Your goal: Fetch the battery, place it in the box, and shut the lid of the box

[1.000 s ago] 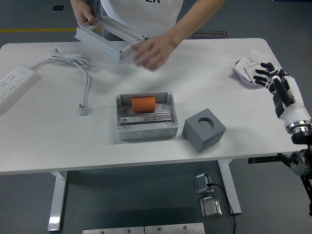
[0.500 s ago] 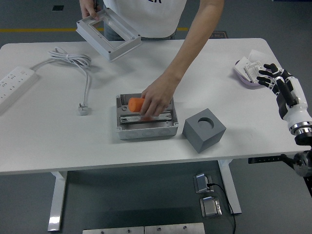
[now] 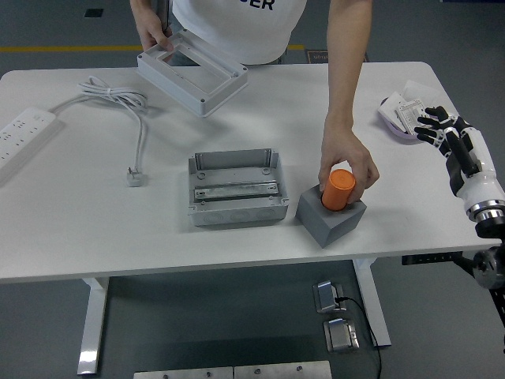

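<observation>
Orange battery [image 3: 341, 189] in person's hand [image 3: 347, 158], on grey block [image 3: 330, 217] (no legible labels).

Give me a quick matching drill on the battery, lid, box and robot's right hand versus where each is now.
Things:
1. battery
2. lid
3. box
4. right hand

Places:
A. table's right edge, fingers spread, holding nothing
B. mid-table, open and empty
C. far edge, held by the person's hand
D. at the grey block, gripped by the person's other hand

Pairs: 1-D, 2-C, 3-B, 4-A
</observation>
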You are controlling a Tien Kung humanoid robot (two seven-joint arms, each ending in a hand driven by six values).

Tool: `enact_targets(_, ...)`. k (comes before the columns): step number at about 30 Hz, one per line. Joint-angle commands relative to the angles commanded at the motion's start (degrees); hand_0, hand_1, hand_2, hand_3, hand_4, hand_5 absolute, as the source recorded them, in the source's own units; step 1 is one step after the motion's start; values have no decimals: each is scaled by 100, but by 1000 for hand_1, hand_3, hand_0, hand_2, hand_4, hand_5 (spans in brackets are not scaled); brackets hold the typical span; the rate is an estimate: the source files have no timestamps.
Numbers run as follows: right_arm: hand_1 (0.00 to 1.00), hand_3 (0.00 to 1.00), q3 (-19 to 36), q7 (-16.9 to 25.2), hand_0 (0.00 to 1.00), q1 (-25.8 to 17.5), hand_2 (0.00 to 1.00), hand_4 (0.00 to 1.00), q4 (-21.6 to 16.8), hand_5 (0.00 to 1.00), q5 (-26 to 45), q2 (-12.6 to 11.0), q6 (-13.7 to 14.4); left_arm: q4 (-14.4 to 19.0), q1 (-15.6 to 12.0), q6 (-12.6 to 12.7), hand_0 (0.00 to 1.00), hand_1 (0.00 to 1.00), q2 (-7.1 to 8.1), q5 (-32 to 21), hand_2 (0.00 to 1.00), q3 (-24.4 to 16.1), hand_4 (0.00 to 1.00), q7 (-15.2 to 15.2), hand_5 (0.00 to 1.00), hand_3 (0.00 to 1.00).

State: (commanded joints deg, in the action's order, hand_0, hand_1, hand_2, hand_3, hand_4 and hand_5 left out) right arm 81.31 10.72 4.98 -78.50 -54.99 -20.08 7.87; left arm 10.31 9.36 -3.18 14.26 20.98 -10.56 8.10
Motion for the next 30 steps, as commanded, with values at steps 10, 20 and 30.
enact_targets(10,625,671,38,13,718,-20,658,780,10,680,3,15,-4,0,35,-3,732,749,-14,78,729,-82,567,7,485,693)
enact_targets(20,625,671,5,14,717,-41,658,782,32,680,11,46,0,0,51,-5,732,749,12,-76,728,19,567,-24,486,693)
enact_targets(30,626,671,-65,7,717,23,658,782,42,679,-18,70,18,8,119,-2,732,749,15,-405,728,350,566,-103,484,693)
